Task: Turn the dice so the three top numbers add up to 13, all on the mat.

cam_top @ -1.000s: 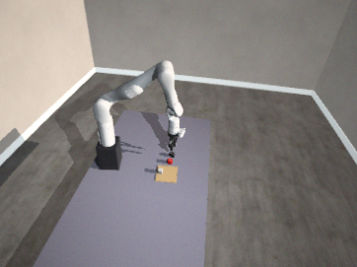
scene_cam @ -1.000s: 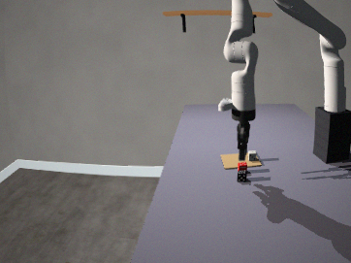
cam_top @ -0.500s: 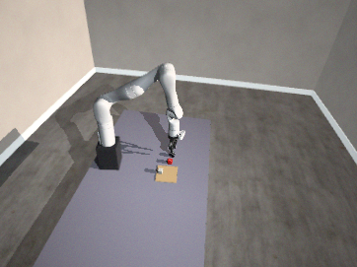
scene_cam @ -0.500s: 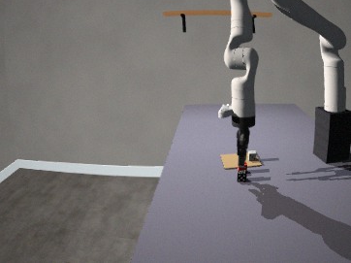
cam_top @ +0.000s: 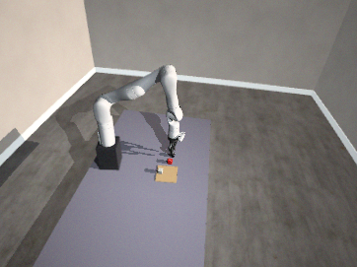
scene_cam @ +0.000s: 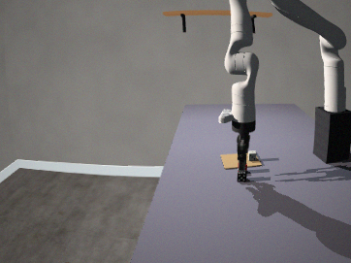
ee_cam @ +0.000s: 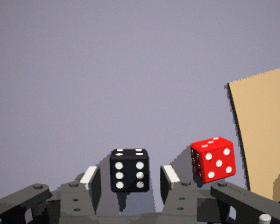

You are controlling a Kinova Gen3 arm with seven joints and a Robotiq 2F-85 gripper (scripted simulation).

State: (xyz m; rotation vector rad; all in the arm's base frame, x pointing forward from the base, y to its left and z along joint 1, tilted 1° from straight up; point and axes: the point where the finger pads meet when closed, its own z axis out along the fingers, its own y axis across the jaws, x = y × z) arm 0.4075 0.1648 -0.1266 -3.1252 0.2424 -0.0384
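- The fingers (cam_top: 173, 148) (scene_cam: 241, 163) stand partly open, empty, about the black die (cam_top: 172, 155) (scene_cam: 241, 177) (ee_cam: 130, 171).
- Next (presumably): close squarely, lift, turn if needed, carry matward.

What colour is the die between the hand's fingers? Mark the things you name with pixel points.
Black (ee_cam: 130, 171) with white pips; the wrist view shows it best.

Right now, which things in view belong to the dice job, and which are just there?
Part of the job:
- black die
- red die
- white die
- mat
- pincer

Just there:
- wall shelf
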